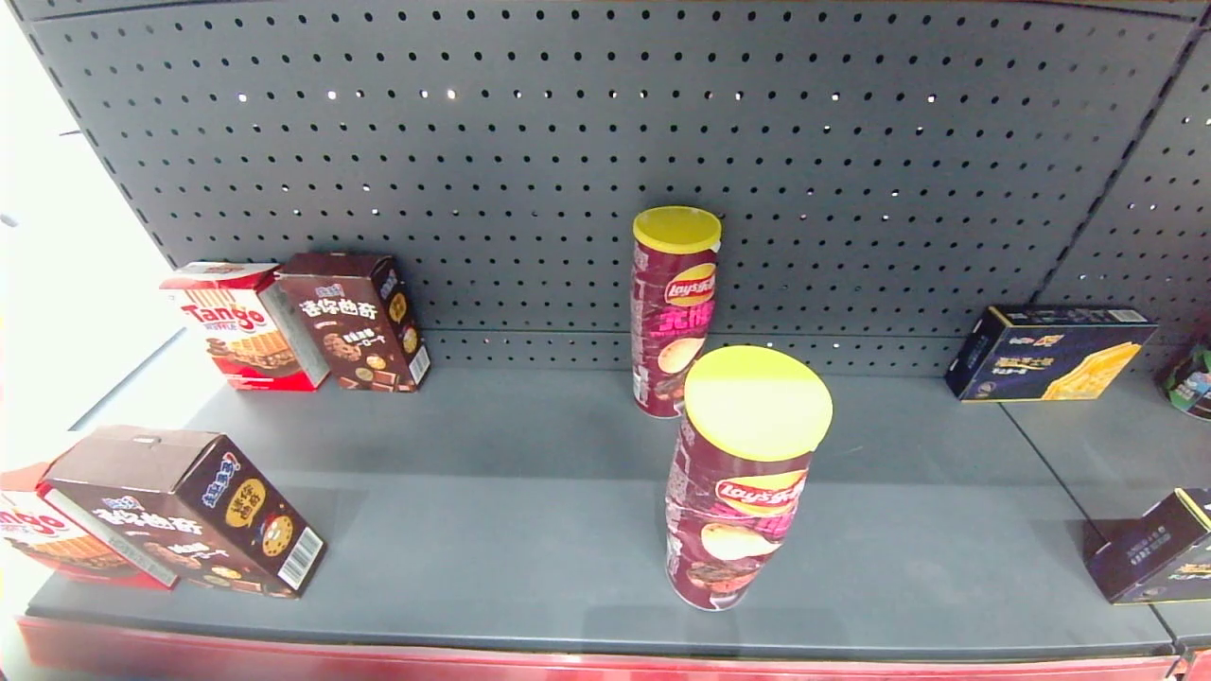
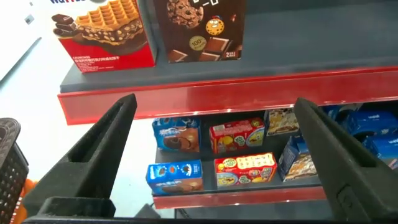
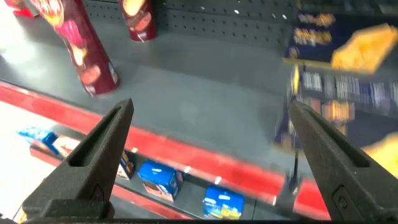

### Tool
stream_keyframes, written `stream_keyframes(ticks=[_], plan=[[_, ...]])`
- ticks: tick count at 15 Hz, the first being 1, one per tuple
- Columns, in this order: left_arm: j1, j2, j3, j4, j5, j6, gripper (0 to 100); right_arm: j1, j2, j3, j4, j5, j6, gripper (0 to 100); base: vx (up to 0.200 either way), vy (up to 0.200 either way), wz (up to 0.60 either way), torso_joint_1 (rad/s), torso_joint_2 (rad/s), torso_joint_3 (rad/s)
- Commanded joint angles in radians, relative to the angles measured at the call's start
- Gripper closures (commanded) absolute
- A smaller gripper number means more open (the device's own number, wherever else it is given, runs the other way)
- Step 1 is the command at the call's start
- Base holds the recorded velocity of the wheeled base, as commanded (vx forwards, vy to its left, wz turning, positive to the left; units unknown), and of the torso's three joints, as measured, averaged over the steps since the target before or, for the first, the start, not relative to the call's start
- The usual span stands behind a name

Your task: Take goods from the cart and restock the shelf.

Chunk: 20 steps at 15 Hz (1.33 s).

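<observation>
Two maroon chip cans with yellow lids stand upright mid-shelf, one near the front (image 1: 747, 482) and one by the back panel (image 1: 674, 312). The grey shelf board (image 1: 530, 454) also carries a red wafer box (image 1: 241, 326) and a brown cookie box (image 1: 355, 322) at the back left. My left gripper (image 2: 214, 104) hangs open and empty in front of the shelf's red edge (image 2: 249, 93), below a wafer box (image 2: 102, 31) and a cookie box (image 2: 199, 31). My right gripper (image 3: 210, 107) is open and empty before the shelf, with the front can (image 3: 87, 56) on one side and a dark blue box (image 3: 339, 93) on the other.
Another cookie box (image 1: 189, 511) and a red box (image 1: 47, 539) lie at the front left. Dark blue boxes sit at the back right (image 1: 1045, 352) and front right (image 1: 1154, 549). Below, a lower shelf holds blue packs (image 2: 177, 134) and red boxes (image 2: 236, 134). A black mesh basket (image 2: 9, 155) is at the side.
</observation>
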<state>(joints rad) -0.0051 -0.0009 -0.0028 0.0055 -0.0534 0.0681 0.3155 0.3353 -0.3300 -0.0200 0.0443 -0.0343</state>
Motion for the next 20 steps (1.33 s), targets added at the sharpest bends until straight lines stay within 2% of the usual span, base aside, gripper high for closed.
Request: stream_keyframes(ticks=[1, 4, 7, 11, 20], plan=[[0.001, 0.004, 0.001, 0.001, 0.0, -0.001, 0, 0.02, 0.344, -0.167, -0.014, 0.028, -0.047, 0, 0.0, 0.0, 0.0, 0.0, 0.0, 0.0], [0.001, 0.005, 0.0, 0.002, 0.0, -0.001, 0, 0.102, 0.542, -0.244, -0.043, 0.023, -0.058, 0, 0.0, 0.0, 0.0, 0.0, 0.0, 0.0], [0.001, 0.004, 0.001, 0.001, 0.001, -0.002, 0, 0.155, 0.683, -0.253, -0.092, 0.016, -0.076, 0, 0.0, 0.0, 0.0, 0.0, 0.0, 0.0], [0.001, 0.005, 0.0, 0.002, 0.001, -0.002, 0, 0.235, 0.771, -0.261, -0.094, -0.029, -0.082, 0, 0.0, 0.0, 0.0, 0.0, 0.0, 0.0], [0.001, 0.004, 0.0, 0.002, 0.0, -0.002, 0, 0.316, 0.915, -0.293, -0.147, -0.087, -0.085, 0, 0.0, 0.0, 0.0, 0.0, 0.0, 0.0]])
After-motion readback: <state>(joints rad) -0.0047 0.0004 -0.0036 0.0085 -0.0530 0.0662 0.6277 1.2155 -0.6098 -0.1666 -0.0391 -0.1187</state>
